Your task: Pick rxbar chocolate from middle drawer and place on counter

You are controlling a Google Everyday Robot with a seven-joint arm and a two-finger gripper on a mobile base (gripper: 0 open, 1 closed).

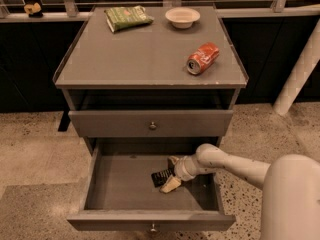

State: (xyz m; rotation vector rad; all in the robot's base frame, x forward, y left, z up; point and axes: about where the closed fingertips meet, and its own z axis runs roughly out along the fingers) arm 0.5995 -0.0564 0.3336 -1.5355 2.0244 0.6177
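Rxbar chocolate [160, 177]: a dark wrapper lying on the floor of the pulled-out middle drawer [110, 186], right of centre. Its right end is covered by the pincer [170, 174], and the lettering is not legible from here. The pincer is down inside the drawer, right at the bar. Whether it has hold of the bar I cannot tell.

The drawer's front knob sits at the very bottom edge of view.

Arm [235, 167]: white, comes in from the lower right and reaches leftward over the drawer's right wall, with the wrist angled down toward the drawer floor. The robot's body [292, 199] is cut off by the right and bottom edges.

Upper drawer [115, 124]: shut.

Bench [145, 54]:
- A red soda can [202, 58] lies on its side near the right edge.
- A pale bowl [182, 17] stands at the back.
- A green snack bag [128, 18] lies at the back left, well apart from the can.

A small tan object [32, 8] sits on the ledge at far left, too indistinct to name.
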